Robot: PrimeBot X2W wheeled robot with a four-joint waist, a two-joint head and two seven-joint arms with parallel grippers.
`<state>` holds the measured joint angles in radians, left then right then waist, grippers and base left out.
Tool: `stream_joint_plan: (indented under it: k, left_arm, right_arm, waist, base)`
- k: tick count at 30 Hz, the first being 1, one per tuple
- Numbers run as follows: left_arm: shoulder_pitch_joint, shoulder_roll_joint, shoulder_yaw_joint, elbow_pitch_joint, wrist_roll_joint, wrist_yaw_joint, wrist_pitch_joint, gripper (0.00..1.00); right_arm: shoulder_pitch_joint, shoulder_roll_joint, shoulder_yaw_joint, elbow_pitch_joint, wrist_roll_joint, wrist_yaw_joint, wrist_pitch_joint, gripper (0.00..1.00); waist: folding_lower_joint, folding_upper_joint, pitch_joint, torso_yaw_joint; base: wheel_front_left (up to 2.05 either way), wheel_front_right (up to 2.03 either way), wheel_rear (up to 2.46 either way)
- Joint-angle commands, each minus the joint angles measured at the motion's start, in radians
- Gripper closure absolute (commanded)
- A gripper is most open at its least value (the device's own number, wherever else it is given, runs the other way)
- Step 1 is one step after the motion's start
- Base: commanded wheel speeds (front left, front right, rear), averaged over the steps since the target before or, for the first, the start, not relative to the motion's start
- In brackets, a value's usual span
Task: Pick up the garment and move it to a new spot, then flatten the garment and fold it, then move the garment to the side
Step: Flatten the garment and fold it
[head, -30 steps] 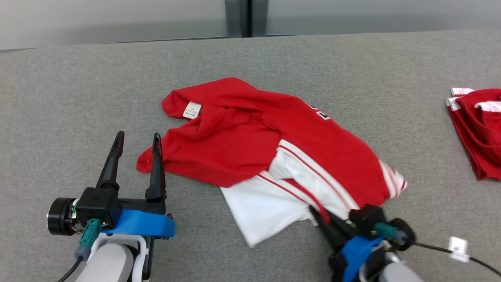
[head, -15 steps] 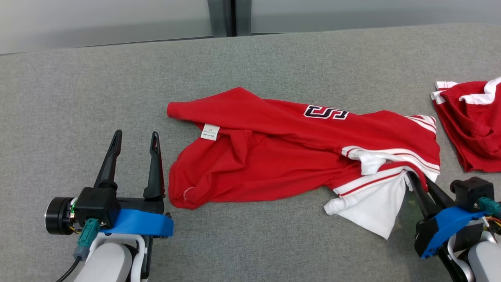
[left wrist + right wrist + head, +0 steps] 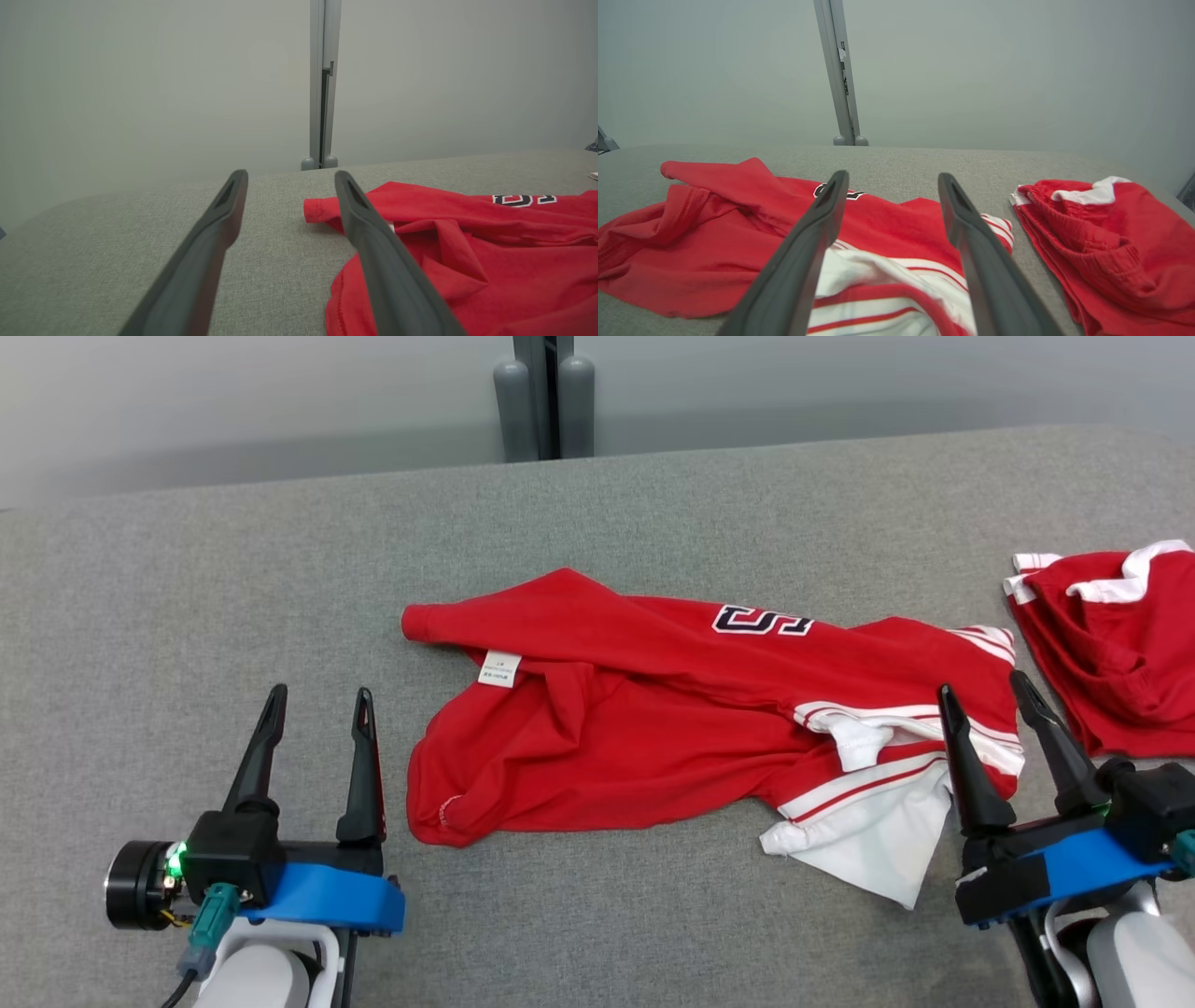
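Note:
The garment [image 3: 653,728], a red shirt with white striped sleeves and a dark-and-white letter patch, lies crumpled across the middle of the grey table [image 3: 187,569]. My right gripper [image 3: 982,684] stands open at the shirt's right end, its fingers over the striped sleeve and nothing pinched between them. In the right wrist view that gripper [image 3: 893,175] is spread above the white and red cloth [image 3: 714,242]. My left gripper [image 3: 320,693] is open just left of the shirt's hem, apart from it. The left wrist view has the open gripper [image 3: 290,175] with the shirt [image 3: 467,252] to its right.
A second red and white garment [image 3: 1111,644] lies bunched at the table's right edge, close to my right gripper; it also shows at the right of the right wrist view [image 3: 1111,242]. A grey post [image 3: 543,401] stands behind the table's far edge.
My right gripper dragged the shirt's sleeve end to the right, stretching the shirt out, then opened and let the cloth go. The left gripper stayed put. The camera shifted a little.

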<state>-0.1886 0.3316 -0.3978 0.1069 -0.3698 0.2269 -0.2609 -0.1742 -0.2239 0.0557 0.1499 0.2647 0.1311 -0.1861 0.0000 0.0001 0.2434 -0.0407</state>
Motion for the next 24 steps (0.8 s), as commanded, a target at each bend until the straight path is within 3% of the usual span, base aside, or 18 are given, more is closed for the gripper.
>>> stream_joint_plan:
  k: [1,9,20,24]
  left_arm:
    - [0.009,0.003,0.001,0.001,-0.003,0.001,0.0,0.0]
    - [0.044,0.018,-0.009,-0.002,-0.009,0.01,0.017,0.0]
    - [0.041,0.02,-0.021,-0.007,-0.011,0.005,0.019,0.0]
    - [0.021,0.014,-0.073,-0.019,0.011,-0.021,0.049,0.0]
  right_arm:
    - [0.018,0.015,-0.006,-0.02,-0.007,-0.001,-0.001,0.0]
    - [0.096,0.087,-0.031,-0.157,-0.051,0.0,0.041,0.0]
    - [0.122,0.103,-0.036,-0.206,-0.061,0.0,0.072,0.0]
    - [0.124,0.104,-0.036,-0.206,-0.061,-0.001,0.083,0.0]
  waist:
    - [0.0,-0.0001,-0.008,-0.003]
    - [0.0,-0.0001,-0.035,-0.003]
    - [0.0,-0.0001,-0.036,-0.001]
    - [0.0,-0.0001,-0.028,0.004]
  base:
    - [0.0,0.0,0.0]
    - [0.0,0.0,0.0]
    - [0.0,0.0,0.0]
    - [0.0,0.0,0.0]
